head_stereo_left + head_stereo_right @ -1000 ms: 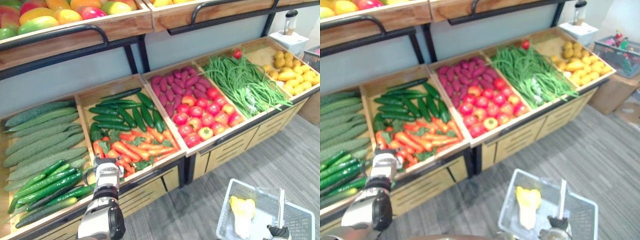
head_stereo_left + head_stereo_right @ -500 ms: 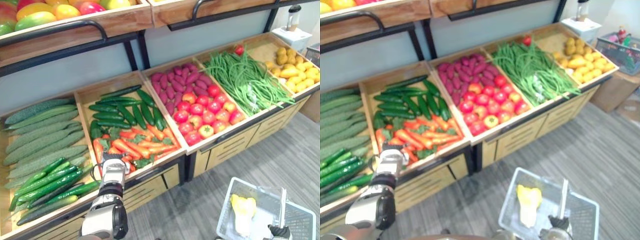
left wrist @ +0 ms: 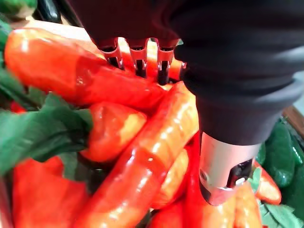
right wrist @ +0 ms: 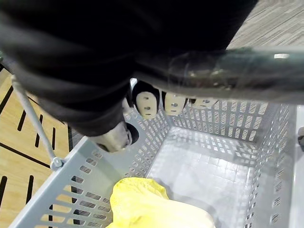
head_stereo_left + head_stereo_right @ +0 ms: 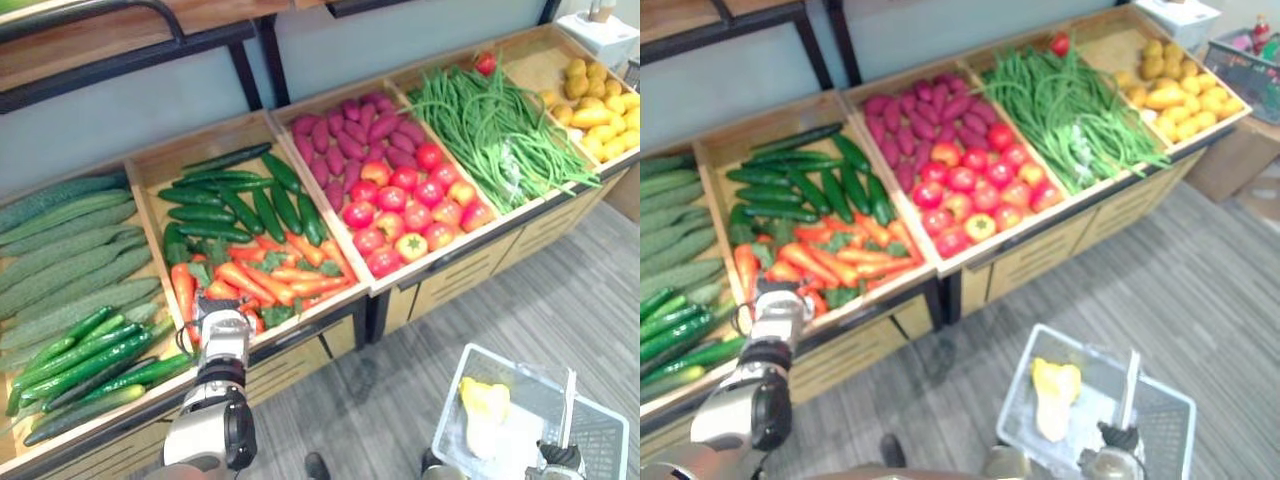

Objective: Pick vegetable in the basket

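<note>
My left hand (image 5: 222,335) reaches into the front of the crate of orange carrots (image 5: 270,285). Close up, its straight fingers (image 3: 137,57) press down on the carrots, and one long carrot (image 3: 142,161) lies between them and the thumb (image 3: 223,171). Nothing is gripped. My right hand (image 5: 1115,455) holds the grey plastic basket (image 5: 520,365) low at the right, fingers (image 4: 147,104) curled round its handle (image 4: 228,71). A yellow vegetable (image 5: 483,400) lies inside the basket.
The carrot crate also holds dark cucumbers (image 5: 230,205). Long pale cucumbers (image 5: 60,260) fill the crate to the left. To the right lie purple sweet potatoes (image 5: 345,130), tomatoes (image 5: 405,215), green beans (image 5: 500,130) and yellow produce (image 5: 595,105). Grey floor lies before the stand.
The whole view has shifted downward, so the camera moved. My left hand has edged a little further onto the front carrots. The right hand still holds the basket.
</note>
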Robot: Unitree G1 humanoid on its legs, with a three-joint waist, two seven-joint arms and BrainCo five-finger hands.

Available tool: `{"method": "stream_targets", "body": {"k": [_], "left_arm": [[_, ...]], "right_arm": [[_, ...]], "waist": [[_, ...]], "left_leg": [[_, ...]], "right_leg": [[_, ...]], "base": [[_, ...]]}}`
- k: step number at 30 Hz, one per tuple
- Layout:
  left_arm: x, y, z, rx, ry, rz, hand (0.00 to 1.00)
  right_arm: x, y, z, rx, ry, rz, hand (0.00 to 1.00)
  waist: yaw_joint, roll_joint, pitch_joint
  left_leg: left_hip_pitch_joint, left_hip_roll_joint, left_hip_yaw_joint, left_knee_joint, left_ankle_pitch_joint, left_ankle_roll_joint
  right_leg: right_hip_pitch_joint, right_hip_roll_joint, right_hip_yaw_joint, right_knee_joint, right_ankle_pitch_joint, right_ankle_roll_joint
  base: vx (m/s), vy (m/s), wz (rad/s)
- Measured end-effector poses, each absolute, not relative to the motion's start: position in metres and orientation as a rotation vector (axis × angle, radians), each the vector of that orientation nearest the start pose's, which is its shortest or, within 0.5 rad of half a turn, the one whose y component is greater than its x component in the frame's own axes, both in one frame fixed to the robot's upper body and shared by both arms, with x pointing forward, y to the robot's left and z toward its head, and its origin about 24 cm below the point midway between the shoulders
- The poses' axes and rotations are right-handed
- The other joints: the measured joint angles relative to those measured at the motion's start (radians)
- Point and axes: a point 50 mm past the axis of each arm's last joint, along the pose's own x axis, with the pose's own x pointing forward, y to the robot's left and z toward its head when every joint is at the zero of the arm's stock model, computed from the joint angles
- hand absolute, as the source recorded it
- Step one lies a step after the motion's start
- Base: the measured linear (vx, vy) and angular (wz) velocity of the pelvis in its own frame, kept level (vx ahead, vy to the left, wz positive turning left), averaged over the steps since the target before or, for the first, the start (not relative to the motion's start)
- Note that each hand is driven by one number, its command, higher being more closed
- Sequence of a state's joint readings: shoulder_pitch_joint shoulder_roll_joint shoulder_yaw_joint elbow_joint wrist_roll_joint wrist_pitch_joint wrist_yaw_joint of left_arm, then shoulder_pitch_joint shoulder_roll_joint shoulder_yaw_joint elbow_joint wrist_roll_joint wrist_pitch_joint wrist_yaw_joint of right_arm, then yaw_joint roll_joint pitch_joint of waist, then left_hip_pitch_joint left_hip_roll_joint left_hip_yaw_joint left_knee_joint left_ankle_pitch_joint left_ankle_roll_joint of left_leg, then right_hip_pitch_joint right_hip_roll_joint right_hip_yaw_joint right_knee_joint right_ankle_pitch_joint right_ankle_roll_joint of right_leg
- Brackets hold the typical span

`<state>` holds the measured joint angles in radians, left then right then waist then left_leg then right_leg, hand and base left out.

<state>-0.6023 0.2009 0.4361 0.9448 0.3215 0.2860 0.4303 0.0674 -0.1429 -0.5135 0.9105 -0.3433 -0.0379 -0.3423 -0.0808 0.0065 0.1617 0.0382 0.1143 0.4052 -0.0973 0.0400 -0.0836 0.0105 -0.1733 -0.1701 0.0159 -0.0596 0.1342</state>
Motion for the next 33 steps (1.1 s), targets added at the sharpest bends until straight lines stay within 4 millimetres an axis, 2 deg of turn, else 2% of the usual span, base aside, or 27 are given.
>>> {"method": "stream_targets", "body": {"k": [4, 5, 9, 15, 21, 24, 33], "left_arm": [[0.32, 0.267, 0.007, 0.331, 0.578, 0.726, 0.0], [0.322, 0.269, 0.011, 0.331, 0.568, 0.74, 1.0], [0.323, 0.279, 0.019, 0.33, 0.544, 0.786, 1.0], [0.331, 0.279, 0.031, 0.319, 0.496, 0.809, 1.0], [0.329, 0.279, 0.027, 0.323, 0.512, 0.804, 1.0], [0.328, 0.279, 0.026, 0.334, 0.516, 0.799, 1.0], [0.331, 0.268, 0.021, 0.382, 0.513, 0.737, 1.0]], "right_arm": [[0.115, -0.291, -0.119, -0.394, 0.887, -0.705, 1.0], [0.116, -0.29, -0.118, -0.401, 0.878, -0.704, 1.0], [0.12, -0.288, -0.117, -0.413, 0.857, -0.687, 1.0], [0.123, -0.286, -0.116, -0.423, 0.833, -0.671, 1.0], [0.124, -0.284, -0.115, -0.44, 0.819, -0.672, 1.0], [0.124, -0.283, -0.115, -0.442, 0.818, -0.669, 1.0], [0.118, -0.285, -0.117, -0.443, 0.836, -0.68, 1.0]], "waist": [[0.0, -0.003, 0.039], [-0.001, -0.003, 0.039], [-0.002, -0.008, 0.046], [-0.003, -0.014, 0.064], [-0.007, -0.023, 0.069], [-0.025, -0.023, 0.069], [-0.03, -0.022, 0.068]], "left_leg": [[-0.006, 0.002, 0.018, 0.0, 0.0, 0.0], [-0.017, 0.003, 0.021, 0.0, 0.0, 0.0], [-0.02, 0.005, 0.027, 0.0, 0.0, 0.0], [-0.018, 0.011, 0.033, 0.0, -0.004, -0.007], [-0.015, 0.011, 0.05, 0.0, -0.009, -0.012], [-0.006, 0.011, 0.05, 0.0, -0.01, -0.014], [0.023, 0.011, 0.043, 0.0, -0.017, -0.024]], "right_leg": [[-0.018, 0.002, 0.017, 0.003, 0.002, -0.002], [-0.028, 0.003, 0.022, 0.003, 0.002, -0.002], [-0.042, 0.005, 0.041, 0.003, 0.003, -0.005], [-0.046, 0.011, 0.046, 0.002, 0.014, -0.019], [-0.056, 0.01, 0.066, 0.003, 0.017, -0.016], [-0.046, 0.009, 0.065, 0.003, 0.018, -0.015], [-0.018, 0.005, 0.056, 0.003, 0.022, -0.008]], "base": [[0.02, -0.008, -0.12], [0.03, -0.012, -0.09], [0.04, -0.017, -0.13], [0.02, -0.01, -0.06], [0.0, -0.007, -0.09], [0.0, 0.0, 0.0], [0.0, -0.01, -0.01]]}}
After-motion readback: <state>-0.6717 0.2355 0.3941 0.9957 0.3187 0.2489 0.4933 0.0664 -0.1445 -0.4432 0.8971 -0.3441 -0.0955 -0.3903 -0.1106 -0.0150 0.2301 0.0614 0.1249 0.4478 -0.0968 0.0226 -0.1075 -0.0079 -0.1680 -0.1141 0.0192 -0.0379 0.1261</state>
